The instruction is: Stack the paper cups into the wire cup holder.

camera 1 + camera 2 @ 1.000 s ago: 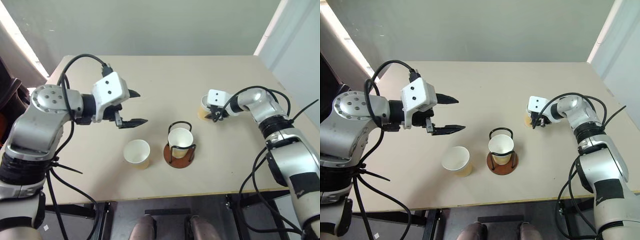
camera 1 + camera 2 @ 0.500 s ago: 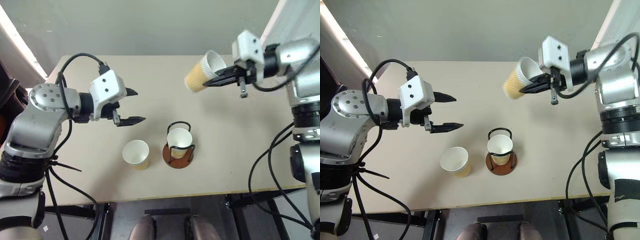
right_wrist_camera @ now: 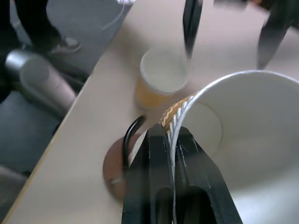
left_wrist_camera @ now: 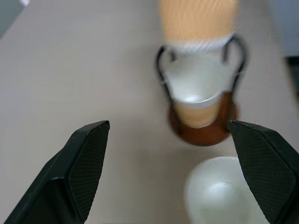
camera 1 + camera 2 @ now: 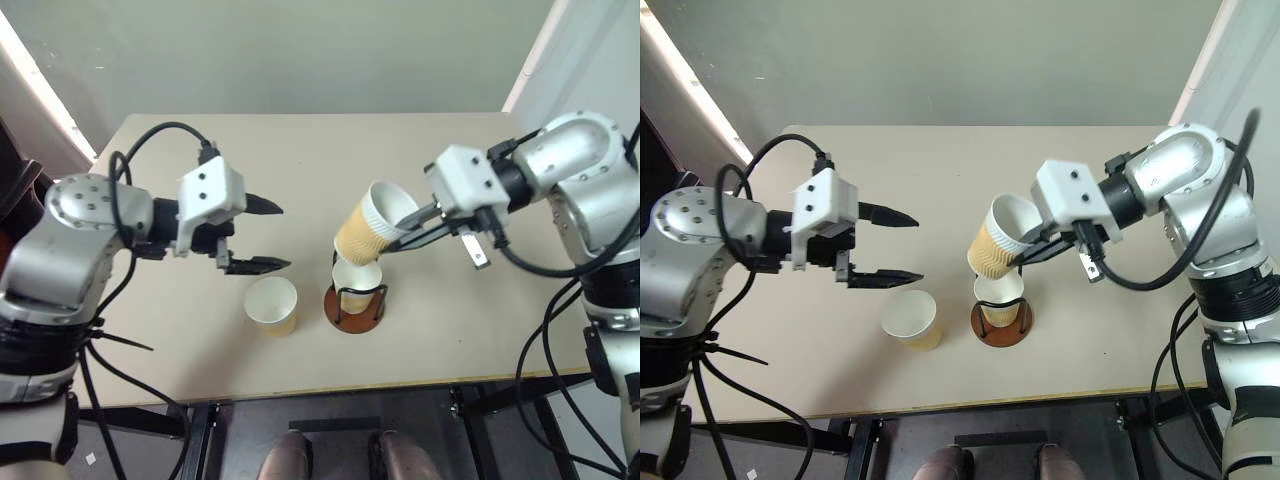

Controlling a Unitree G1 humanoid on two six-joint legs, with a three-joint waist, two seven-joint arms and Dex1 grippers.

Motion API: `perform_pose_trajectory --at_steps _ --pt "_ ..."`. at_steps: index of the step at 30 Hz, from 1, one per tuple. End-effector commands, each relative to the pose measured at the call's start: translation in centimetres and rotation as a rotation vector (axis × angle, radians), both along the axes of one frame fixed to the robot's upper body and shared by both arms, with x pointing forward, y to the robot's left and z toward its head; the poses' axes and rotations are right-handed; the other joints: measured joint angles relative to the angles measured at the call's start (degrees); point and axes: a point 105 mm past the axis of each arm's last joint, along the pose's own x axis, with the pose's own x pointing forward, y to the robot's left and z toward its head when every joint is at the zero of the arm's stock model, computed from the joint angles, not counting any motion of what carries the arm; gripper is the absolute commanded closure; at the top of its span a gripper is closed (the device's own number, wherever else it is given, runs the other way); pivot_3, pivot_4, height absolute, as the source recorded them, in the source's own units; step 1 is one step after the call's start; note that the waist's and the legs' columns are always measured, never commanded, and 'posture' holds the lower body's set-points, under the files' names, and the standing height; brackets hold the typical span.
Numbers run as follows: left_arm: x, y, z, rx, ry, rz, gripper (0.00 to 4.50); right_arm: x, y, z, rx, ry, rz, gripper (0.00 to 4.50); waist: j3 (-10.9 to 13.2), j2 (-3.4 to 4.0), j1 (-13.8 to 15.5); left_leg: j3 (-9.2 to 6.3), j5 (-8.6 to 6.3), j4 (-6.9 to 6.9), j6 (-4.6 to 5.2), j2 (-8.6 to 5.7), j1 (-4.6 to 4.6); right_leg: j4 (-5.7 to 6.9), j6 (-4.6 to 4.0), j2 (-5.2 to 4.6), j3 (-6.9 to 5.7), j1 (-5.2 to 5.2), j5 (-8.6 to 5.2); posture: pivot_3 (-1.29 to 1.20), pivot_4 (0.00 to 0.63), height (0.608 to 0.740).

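Pinching the rim of a paper cup (image 5: pixel 372 224), the right gripper (image 5: pixel 412 222) is holding it tilted in the air, one finger inside the mouth and one outside against the ribbed wall, the jaws pressed together on that rim. The held cup's base is hanging just above the wire cup holder (image 5: pixel 356 298), which is standing on the table (image 5: pixel 300 150) below the jaws with a second cup (image 5: pixel 357 281) seated upright inside its black loops. The left gripper (image 5: pixel 262 236) is hovering with its jaws spread wide and nothing between them. A third cup (image 5: pixel 272 305) is standing upright just below those open fingertips, beside the holder but apart from it. In the left wrist view, the holder is lying ahead of the spread fingers (image 4: pixel 84 163).
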Motion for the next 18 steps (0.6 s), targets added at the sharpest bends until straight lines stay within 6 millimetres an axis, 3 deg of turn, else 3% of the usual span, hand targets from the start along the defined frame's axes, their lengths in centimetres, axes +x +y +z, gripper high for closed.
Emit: perform_pose_trajectory --at_steps 1,6,18 --pt "-1.6 0.2 0.8 0.006 -0.006 -0.045 0.09 -0.2 0.0 0.2 -0.024 -0.069 0.007 4.46 0.00 0.00 0.01 0.00 0.00 -0.01 0.00 0.00 0.03 0.02 -0.01 0.00 0.00 0.00 -0.01 0.00 0.150 0.740" --pt "-2.2 0.5 0.2 0.018 0.021 -0.040 0.09 0.7 0.0 -0.9 -0.056 -0.098 -0.024 4.46 -0.01 -0.02 -0.04 0.00 0.00 -0.07 0.00 0.00 0.29 0.06 -0.60 0.00 0.01 0.23 -0.28 0.00 0.150 0.740" --pt "-2.0 0.4 -0.8 0.029 0.041 0.002 0.09 1.8 0.4 -2.2 -0.084 -0.102 -0.052 4.46 -0.01 -0.02 -0.05 0.00 0.03 -0.09 0.03 0.00 0.35 0.04 -0.74 0.01 0.02 0.27 -0.19 0.00 0.150 0.740"
